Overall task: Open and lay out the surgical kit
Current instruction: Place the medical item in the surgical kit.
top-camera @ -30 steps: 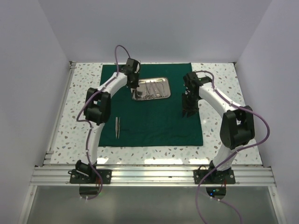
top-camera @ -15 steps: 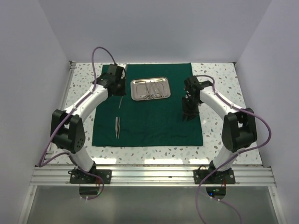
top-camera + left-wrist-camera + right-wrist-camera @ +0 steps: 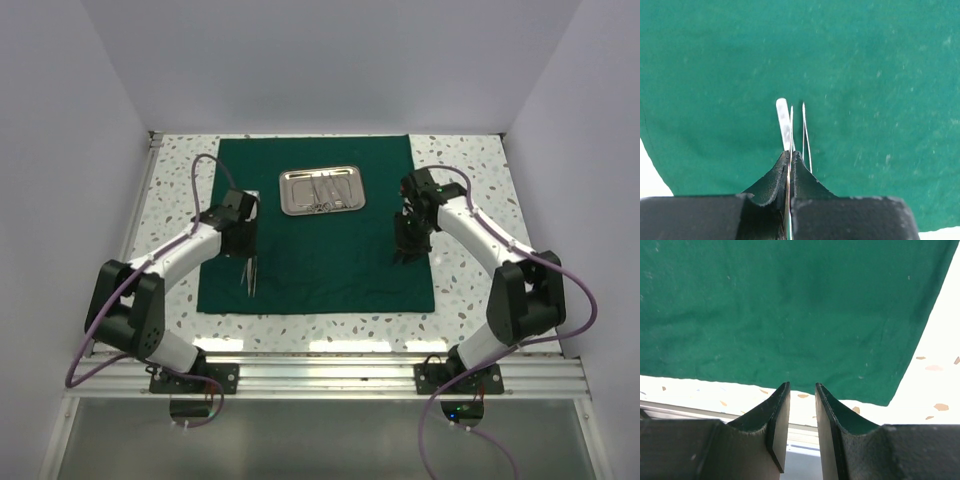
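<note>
Left gripper [image 3: 790,157] came down from the steel tray [image 3: 283,192], pinching a thin silver tool [image 3: 791,127]. Next it should lay the tool by the tweezers [image 3: 251,278]. Right gripper [image 3: 802,390] is a little apart and empty.

A speckled white table [image 3: 465,190] meets a ridged aluminium rail [image 3: 330,378] along its near edge; plain white walls [image 3: 330,60] enclose it.

White-link, black-joint left arm [image 3: 185,248]: elbow folded low and out to its own side, forearm reaching inward across the table. Black two-finger left gripper [image 3: 790,156] points down, jaws pressed together on a slim silver instrument [image 3: 791,127] seen edge-on between the fingers. Matching right arm [image 3: 470,225]: elbow bent at its outer side, forearm stretched forward and inward. Right gripper [image 3: 801,386] points down, jaws standing a narrow gap apart, nothing between them.
</note>
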Tool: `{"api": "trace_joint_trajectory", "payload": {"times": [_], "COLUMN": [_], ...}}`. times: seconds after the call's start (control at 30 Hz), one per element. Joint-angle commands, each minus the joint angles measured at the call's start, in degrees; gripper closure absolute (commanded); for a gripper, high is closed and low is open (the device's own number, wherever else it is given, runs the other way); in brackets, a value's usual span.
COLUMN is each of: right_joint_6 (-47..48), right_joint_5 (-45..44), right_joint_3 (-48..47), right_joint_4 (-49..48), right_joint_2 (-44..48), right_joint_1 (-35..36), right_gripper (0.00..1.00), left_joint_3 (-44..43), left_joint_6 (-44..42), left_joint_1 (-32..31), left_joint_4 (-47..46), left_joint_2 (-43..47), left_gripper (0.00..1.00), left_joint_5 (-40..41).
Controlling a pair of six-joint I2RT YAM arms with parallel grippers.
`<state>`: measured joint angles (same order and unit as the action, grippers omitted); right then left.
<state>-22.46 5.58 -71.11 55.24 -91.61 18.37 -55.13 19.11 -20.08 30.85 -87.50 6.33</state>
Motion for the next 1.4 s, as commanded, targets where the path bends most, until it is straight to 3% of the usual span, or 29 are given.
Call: {"api": "trace_joint_trajectory", "payload": {"times": [0.0, 0.27, 0.97, 1.37], "right_joint_6": [0.2, 0.0, 0.0, 0.3], "right_joint_5": [1.0, 0.8, 0.7, 0.2], "right_joint_3": [1.8, 3.3, 4.8, 6.0], "right_joint_4": [-0.9, -1.0, -0.9, -0.7], "right_joint_2": [3.4, 5.7, 7.4, 8.3], "right_joint_1": [0.1, 0.2, 0.2, 0.2], "right_gripper": [0.69, 0.69, 0.69, 0.69], "left_joint_3": [2.8, 8.3, 9.6, 9.9], "left_joint_6": [2.2, 2.9, 7.4, 8.2], "left_joint_1": [-0.4, -0.5, -3.1, -3.8], "left_joint_4": [-3.6, -4.1, -3.7, -5.4], "left_joint_2": [4.7, 8.0, 7.4, 2.5], "left_gripper": [1.00, 1.00, 1.00, 1.00], "left_joint_5": [0.4, 0.2, 1.3, 4.0]}}
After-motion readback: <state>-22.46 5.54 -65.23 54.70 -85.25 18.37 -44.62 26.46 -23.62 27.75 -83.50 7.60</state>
